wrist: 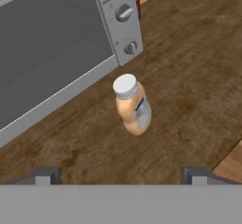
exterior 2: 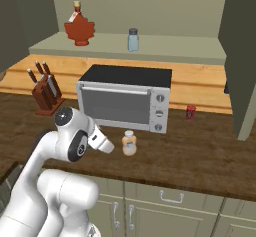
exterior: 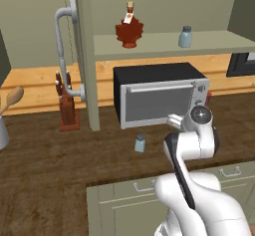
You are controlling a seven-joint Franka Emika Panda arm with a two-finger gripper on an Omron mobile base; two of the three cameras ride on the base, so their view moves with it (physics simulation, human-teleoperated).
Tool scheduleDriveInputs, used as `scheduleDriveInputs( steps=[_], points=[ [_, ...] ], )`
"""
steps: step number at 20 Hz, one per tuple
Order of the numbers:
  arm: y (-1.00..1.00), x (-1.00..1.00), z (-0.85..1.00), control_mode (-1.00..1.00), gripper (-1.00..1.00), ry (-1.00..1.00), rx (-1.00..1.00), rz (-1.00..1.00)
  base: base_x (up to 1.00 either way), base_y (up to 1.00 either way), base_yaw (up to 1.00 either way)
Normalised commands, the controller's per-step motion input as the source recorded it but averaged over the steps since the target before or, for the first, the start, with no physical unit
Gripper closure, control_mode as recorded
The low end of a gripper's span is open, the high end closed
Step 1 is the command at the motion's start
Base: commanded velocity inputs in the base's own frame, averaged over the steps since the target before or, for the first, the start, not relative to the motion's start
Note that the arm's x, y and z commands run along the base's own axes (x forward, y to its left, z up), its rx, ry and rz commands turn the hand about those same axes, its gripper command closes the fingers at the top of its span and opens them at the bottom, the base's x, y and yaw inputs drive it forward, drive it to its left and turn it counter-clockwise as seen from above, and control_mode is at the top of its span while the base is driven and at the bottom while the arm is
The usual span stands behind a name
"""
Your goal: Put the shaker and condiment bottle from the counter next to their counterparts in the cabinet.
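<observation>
The slim peach-orange condiment bottle (wrist: pixel 132 105) with whitish cap stands upright just before the silver toaster oven (wrist: pixel 56 43), straight ahead of the wide-spread, empty gripper (wrist: pixel 121 175).

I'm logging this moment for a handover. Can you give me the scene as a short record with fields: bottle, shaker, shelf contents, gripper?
condiment bottle: upright on the counter in front of the toaster oven, at
shaker: on the counter, in front of the oven, near its left end
cabinet shelf: red leaf-shaped bottle and twin shaker, standing apart
gripper: open, above the counter, facing the condiment bottle, nothing held
</observation>
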Motion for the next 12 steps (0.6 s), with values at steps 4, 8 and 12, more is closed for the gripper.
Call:
scheduleDriveInputs(
  steps=[4, 8, 12],
  points=[
    [0.0, 0.0, -0.46, -1.0, -1.0, -0.13, -0.04, -0.06, 0.0, 0.0, 0.0],
    [0.0, 0.05, -0.32, -1.0, -1.0, -0.04, -0.02, 0.0, 0.0, 0.0, 0.0],
    [0.0, 0.26, -0.61, -1.0, -1.0, -0.21, -0.13, 0.0, 0.0, 0.0, 0.0]
  ],
)
